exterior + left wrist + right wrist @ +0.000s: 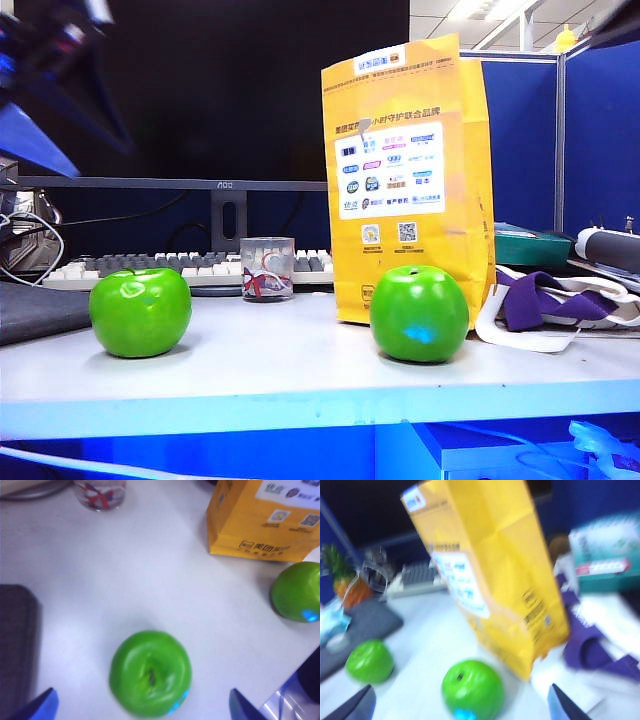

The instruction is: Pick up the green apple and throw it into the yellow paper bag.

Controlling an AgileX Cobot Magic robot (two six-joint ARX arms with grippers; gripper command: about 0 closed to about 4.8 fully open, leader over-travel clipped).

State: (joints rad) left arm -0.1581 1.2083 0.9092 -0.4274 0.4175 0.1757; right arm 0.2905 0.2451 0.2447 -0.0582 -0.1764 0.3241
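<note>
Left gripper [142,707] hovering wide open above the green apple [150,673] on the white table [150,575].

The table is lying mostly bare between the yellow paper bag [410,180], the glass [267,268] and the dark pad [17,645]; its front edge is running close below both apples. The apple is sitting below the left fingertips [35,706], apart from both. The right gripper [462,707] is hanging open above the blue-patched apple [472,690]; that view is blurring, and only fingertips are showing.
</note>
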